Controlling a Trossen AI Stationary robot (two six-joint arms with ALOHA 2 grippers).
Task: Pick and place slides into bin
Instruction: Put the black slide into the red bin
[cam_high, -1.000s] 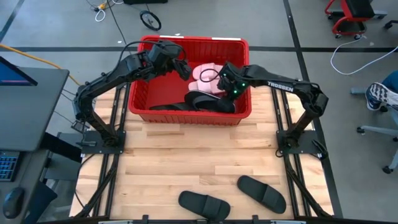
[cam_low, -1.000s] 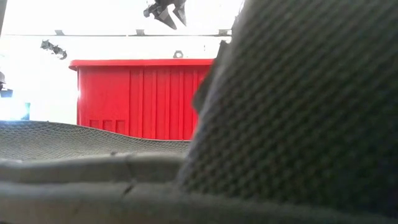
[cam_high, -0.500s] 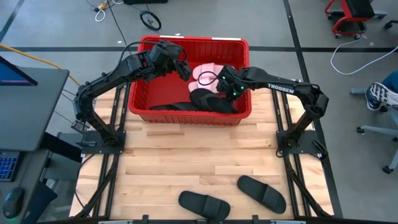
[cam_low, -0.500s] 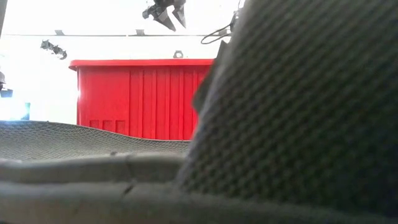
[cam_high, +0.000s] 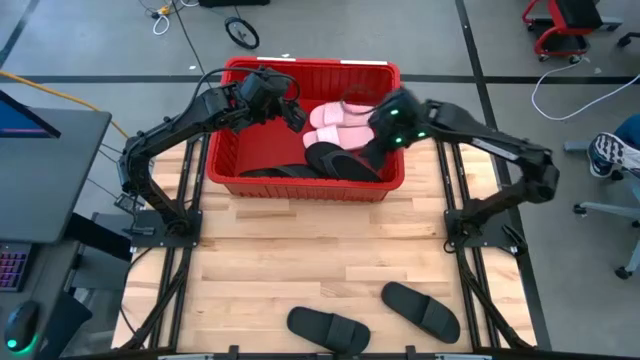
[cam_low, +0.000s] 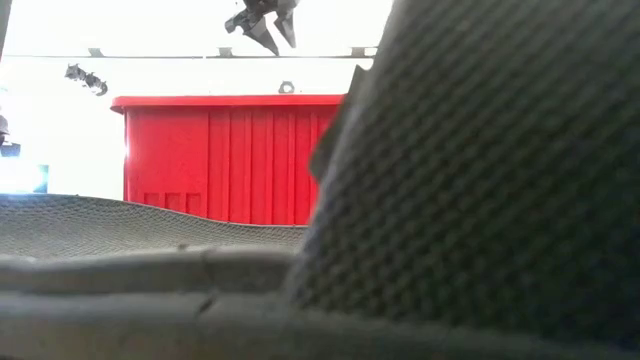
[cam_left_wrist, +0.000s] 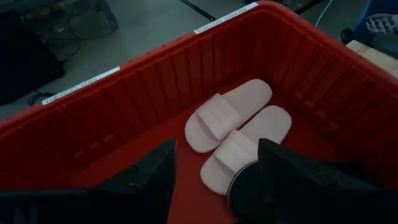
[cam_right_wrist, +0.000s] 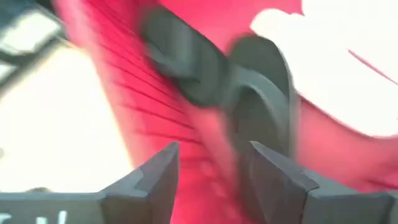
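Inside bin (cam_high: 300, 188): two pale slides (cam_high: 338, 116), two black (cam_high: 330, 163). Two black slides (cam_high: 330, 327) left on bench (cam_high: 300, 260). Both pincers, left (cam_left_wrist: 214, 180) and right (cam_right_wrist: 208, 180), spread, empty.

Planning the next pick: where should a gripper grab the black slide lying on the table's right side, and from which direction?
Grip the black slide across its wide strap, coming straight down from above. It lies flat and alone on the table, slightly diagonal, so the raised strap gives the fingers an edge; turn the wrist to match its slant.
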